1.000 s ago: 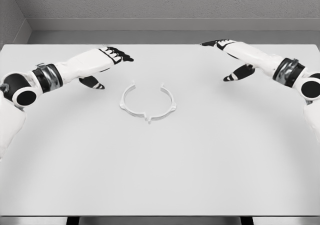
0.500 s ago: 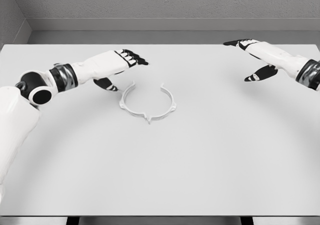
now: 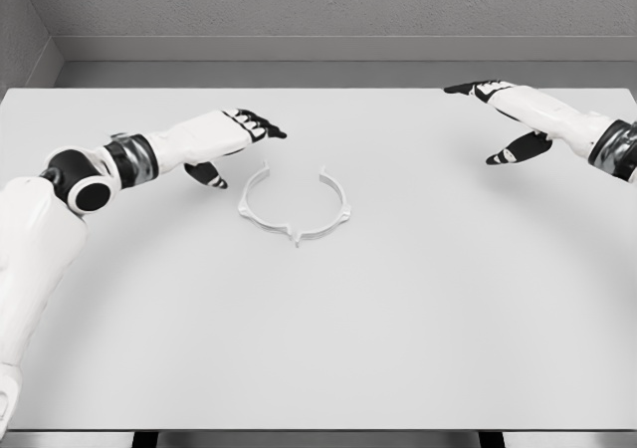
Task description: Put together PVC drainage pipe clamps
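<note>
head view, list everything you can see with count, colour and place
pipe clamp: 1, white, an open ring lying flat on the table a little left of centre, gap facing the far side
table: 1, white, fills most of the view
wall: 1, grey, behind the table's far edge
left hand: 1, white with black fingers, open, just left of and beyond the clamp, not touching it
right hand: 1, white with black fingers, open, over the table's far right, well away from the clamp
</note>
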You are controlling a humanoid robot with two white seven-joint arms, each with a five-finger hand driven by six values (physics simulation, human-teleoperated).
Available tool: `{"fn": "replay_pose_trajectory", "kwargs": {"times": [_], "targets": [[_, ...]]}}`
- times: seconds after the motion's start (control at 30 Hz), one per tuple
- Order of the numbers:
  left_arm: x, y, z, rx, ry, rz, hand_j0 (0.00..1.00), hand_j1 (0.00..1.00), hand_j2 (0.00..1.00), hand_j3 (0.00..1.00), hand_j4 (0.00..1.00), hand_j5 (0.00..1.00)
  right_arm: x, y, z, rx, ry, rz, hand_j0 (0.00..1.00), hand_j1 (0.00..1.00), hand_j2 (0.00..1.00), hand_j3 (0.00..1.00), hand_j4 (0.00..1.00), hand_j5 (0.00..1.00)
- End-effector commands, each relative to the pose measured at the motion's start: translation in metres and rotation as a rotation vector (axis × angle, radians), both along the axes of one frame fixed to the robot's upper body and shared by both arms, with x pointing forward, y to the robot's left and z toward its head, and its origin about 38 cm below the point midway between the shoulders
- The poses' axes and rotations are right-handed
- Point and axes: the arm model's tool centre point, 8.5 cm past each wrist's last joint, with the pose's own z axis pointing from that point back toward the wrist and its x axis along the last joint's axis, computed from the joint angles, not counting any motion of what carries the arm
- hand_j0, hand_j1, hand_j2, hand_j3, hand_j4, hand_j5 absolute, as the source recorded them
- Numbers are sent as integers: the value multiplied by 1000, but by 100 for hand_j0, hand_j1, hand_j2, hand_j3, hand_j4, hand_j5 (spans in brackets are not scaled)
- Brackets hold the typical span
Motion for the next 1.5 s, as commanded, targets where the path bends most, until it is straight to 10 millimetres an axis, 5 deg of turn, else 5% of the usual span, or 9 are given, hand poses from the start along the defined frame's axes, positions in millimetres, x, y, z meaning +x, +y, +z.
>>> {"fn": "replay_pose_trajectory", "kwargs": {"times": [0.0,1.47], "targets": [[0,-2,-2,-5,5,3,100,100,100,100,100,100,0,0,1,8,0,-1,100,100,100,100,100,100],[0,-23,-15,10,24,-18,100,100,100,100,100,100,-2,3,-6,6,13,7,100,100,100,100,100,100]]}}
